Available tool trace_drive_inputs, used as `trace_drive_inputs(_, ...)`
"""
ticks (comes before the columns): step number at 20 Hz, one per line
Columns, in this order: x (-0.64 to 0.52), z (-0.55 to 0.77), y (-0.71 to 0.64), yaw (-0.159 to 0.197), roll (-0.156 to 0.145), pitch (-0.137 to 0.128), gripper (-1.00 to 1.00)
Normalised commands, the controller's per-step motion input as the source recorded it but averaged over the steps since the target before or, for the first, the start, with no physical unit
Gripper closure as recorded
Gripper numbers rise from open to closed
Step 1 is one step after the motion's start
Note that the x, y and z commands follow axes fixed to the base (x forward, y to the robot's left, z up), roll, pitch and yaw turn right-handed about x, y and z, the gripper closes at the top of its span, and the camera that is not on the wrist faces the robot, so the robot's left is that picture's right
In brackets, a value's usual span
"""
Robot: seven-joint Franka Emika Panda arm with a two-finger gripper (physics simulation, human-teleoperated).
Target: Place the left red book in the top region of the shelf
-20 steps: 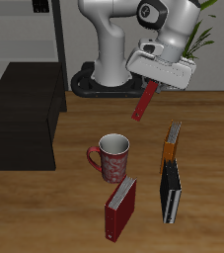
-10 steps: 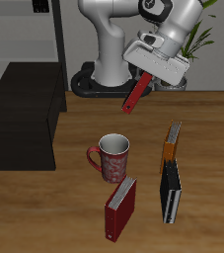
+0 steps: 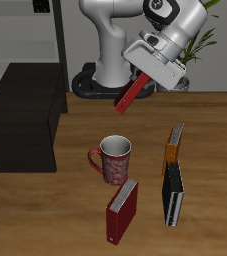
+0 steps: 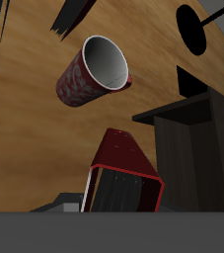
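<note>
The left red book (image 3: 131,93) hangs tilted in the air in front of the robot's base, with my gripper (image 3: 145,78) shut on its upper end. In the wrist view the same red book (image 4: 121,163) fills the space below the camera, its dark grey page edges facing me. The shelf (image 3: 23,115), a low black-brown cabinet with a flat top, stands at the table's side, well away from the book; it also shows in the wrist view (image 4: 197,133). A second red book (image 3: 121,212) stands near the front edge.
A red patterned mug (image 3: 113,159) stands mid-table below the held book, also seen as the mug (image 4: 92,69). An orange book (image 3: 173,145) and a black book (image 3: 172,193) stand beside it. A tall grey rack (image 3: 40,35) rises behind the shelf.
My gripper has risen and swung toward the shelf side, carrying the red book with it. The book now tilts more steeply. Nothing else has moved.
</note>
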Motion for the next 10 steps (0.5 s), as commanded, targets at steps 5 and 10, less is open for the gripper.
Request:
trace_drive_inputs(5, 0.07, 0.09, -0.07, 0.006, -0.129, -0.030, 1.00)
trace_drive_inputs(10, 0.04, 0.00, 0.01, 0.055, -0.143, -0.002, 1.00)
